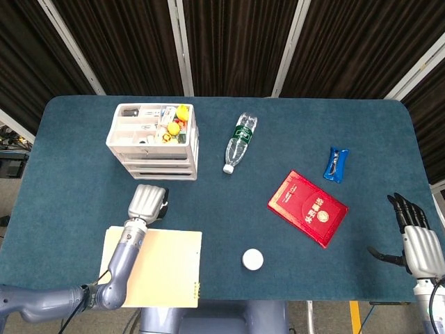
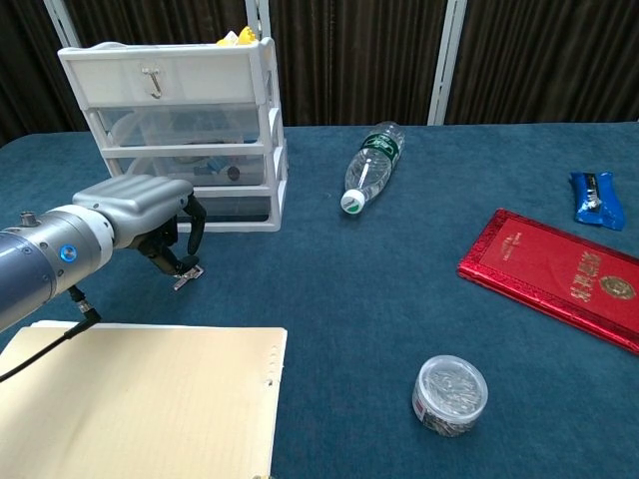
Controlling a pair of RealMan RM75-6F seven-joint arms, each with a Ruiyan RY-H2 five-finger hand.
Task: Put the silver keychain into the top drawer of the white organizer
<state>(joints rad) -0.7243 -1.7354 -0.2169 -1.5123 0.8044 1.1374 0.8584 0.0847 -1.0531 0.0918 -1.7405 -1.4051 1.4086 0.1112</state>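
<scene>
The silver keychain (image 2: 187,275) lies on the blue tablecloth just in front of the white organizer (image 2: 180,140). My left hand (image 2: 148,206) hovers right over it, palm down, with curled fingers (image 2: 196,222) reaching to either side of the keychain. In the head view the left hand (image 1: 147,202) hides the keychain. The keychain still looks flat on the cloth. The organizer (image 1: 154,142) has four drawers; the top drawer front (image 2: 165,80) carries a small hook handle. My right hand (image 1: 417,243) hovers open at the table's right edge.
A cream folder (image 2: 140,399) lies at the front left, under my left forearm. A plastic bottle (image 2: 371,165) lies right of the organizer. A red booklet (image 2: 559,274), a blue packet (image 2: 597,198) and a round tin (image 2: 450,394) sit further right.
</scene>
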